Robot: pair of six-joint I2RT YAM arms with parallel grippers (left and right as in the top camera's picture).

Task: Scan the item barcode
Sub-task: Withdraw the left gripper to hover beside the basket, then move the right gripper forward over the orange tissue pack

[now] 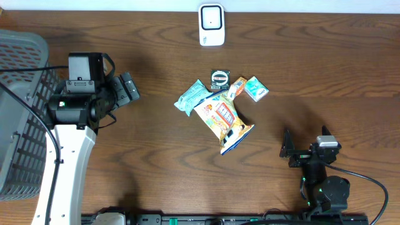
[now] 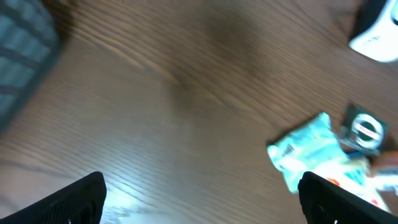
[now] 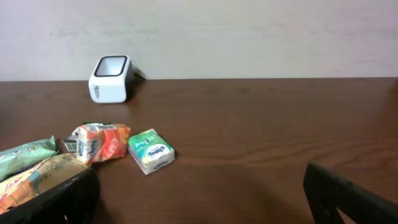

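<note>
Left claw is spread wide and grips nothing, hovering over the bare table. Out past its tips lies the pile, with the teal packet nearest and the snack bag touching it. Right claw is released too, and empty. The snack bag sits near its fingers, the green tissue pack beyond. The white barcode scanner stands farthest out, well apart from both claws.
</note>
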